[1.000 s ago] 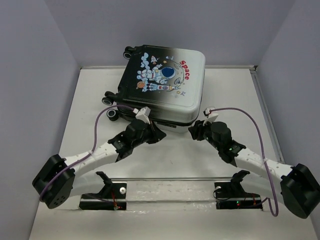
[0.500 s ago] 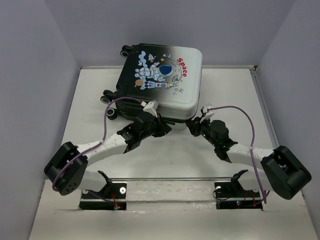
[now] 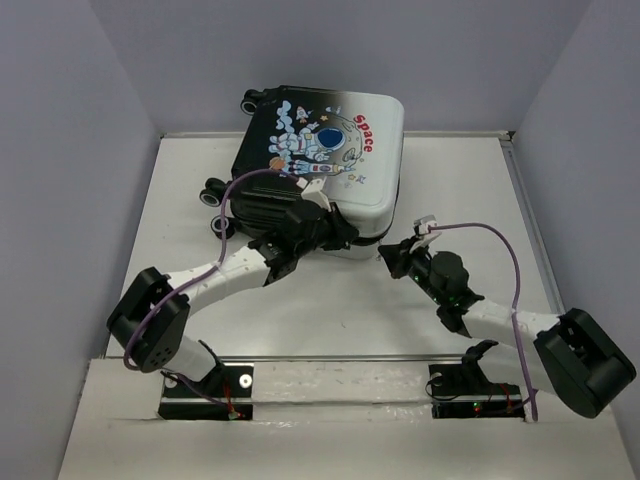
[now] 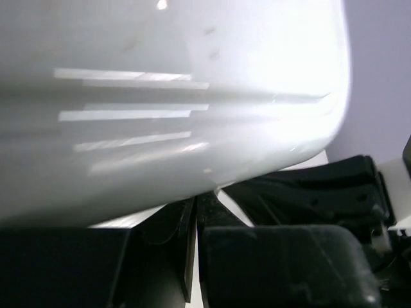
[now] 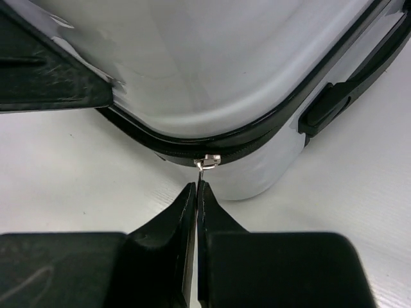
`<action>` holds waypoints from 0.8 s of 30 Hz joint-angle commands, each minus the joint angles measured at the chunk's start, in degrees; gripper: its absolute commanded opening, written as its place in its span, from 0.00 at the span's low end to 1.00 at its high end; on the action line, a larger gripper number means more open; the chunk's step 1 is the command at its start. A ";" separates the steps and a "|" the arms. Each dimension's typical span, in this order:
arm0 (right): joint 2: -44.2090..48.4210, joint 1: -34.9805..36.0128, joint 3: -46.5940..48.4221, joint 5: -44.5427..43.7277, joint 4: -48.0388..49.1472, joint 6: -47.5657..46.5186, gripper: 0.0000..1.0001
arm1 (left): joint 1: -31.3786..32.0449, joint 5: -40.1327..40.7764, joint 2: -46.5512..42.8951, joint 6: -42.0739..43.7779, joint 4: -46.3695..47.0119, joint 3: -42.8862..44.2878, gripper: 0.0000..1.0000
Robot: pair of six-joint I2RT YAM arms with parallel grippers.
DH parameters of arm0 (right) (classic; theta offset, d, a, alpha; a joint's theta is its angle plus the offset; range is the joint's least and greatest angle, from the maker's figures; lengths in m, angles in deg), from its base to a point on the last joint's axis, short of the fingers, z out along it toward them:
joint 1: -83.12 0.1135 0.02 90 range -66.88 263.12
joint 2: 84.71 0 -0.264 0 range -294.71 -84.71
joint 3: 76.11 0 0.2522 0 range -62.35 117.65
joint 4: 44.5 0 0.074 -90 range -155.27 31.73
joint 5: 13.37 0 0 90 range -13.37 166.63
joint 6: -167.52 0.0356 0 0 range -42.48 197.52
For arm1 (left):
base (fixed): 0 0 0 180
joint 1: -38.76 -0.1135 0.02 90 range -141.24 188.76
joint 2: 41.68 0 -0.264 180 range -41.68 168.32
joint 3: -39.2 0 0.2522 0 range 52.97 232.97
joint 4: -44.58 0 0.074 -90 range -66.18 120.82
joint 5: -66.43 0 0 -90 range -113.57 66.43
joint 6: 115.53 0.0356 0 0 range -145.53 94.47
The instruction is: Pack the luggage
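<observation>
The fingers of the right gripper [image 5: 196, 192] are pressed together directly below 1 small silver zipper pull [image 5: 207, 160]; whether they pinch its tab cannot be told. The pull sits at the near right corner of 1 black-to-white hard-shell suitcase [image 3: 330, 150]. The suitcase lies closed on the white table [image 3: 330, 320], beyond both arms. The left gripper [image 4: 194, 218], fingers also together, is at the near edge of the shell. The right arm is nearer to the pull.
</observation>
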 commanded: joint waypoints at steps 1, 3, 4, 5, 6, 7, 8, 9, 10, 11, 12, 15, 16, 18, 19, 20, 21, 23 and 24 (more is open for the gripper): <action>7.07 4.40 -0.60 3.69 1.55 4.24 0.07 | -0.45 1.38 4.88 2.54 1.21 9.08 0.16; 7.34 10.17 0.63 2.03 -0.91 4.94 0.07 | -0.45 0.24 6.81 2.37 0.86 11.55 0.16; 5.69 12.82 2.64 -0.94 -1.27 5.03 0.07 | -0.45 -0.54 8.47 2.28 0.77 13.74 0.16; 4.19 15.28 3.96 -2.88 -1.27 4.94 0.07 | -0.37 -0.90 9.36 2.19 0.51 14.81 0.16; 2.26 17.39 5.37 -4.73 -0.40 5.12 0.07 | -0.37 -1.69 10.07 1.93 -0.01 15.69 0.15; -2.54 20.03 7.47 -7.53 1.00 6.60 0.07 | -0.28 -2.83 11.12 1.84 -0.45 17.26 0.15; -4.50 20.05 7.32 -8.87 3.10 7.66 0.07 | -0.28 -1.79 11.30 2.54 -1.15 18.32 0.14; -5.92 20.05 6.97 -10.18 8.17 8.80 0.07 | -0.28 -0.13 10.17 3.50 -5.69 19.12 0.13; -7.41 20.05 7.31 -10.81 9.09 9.68 0.07 | -0.45 -0.03 8.94 3.94 -5.73 18.17 0.13; -10.30 20.05 8.71 -11.25 9.53 10.47 0.07 | -0.54 -0.98 7.71 4.73 -7.73 18.07 0.15; -11.19 20.05 9.16 -11.43 9.54 10.74 0.07 | -0.72 -0.47 5.09 6.83 -10.71 18.85 0.16; -11.12 20.05 7.41 -15.02 10.32 13.02 0.07 | -2.91 1.91 -3.70 9.31 -18.29 18.43 0.37; -10.25 20.05 6.27 -16.07 10.41 13.81 0.07 | -4.39 1.91 -6.68 8.96 -18.82 14.94 0.44; -6.31 20.05 3.55 -18.54 7.28 14.35 0.09 | -12.35 -1.14 -12.40 7.48 -18.65 10.27 0.63; -4.63 20.05 3.28 -21.42 4.64 14.00 0.18 | -15.97 -5.08 -17.47 6.86 -18.57 5.90 0.67; -2.79 20.05 3.36 -21.97 1.83 13.39 0.23 | -19.49 -6.25 -19.61 6.33 -18.65 3.94 0.70; -1.11 19.53 3.71 -21.89 -4.55 11.55 0.30 | -26.49 -7.48 -21.72 5.71 -19.09 2.35 0.75; 3.28 18.48 5.03 -21.27 -10.91 10.13 0.44 | -33.03 -11.96 -26.13 5.18 -19.09 -1.52 0.80; 4.52 16.38 5.29 -18.92 -15.73 8.91 0.49 | -39.07 -14.07 -27.53 4.66 -19.09 -2.23 0.81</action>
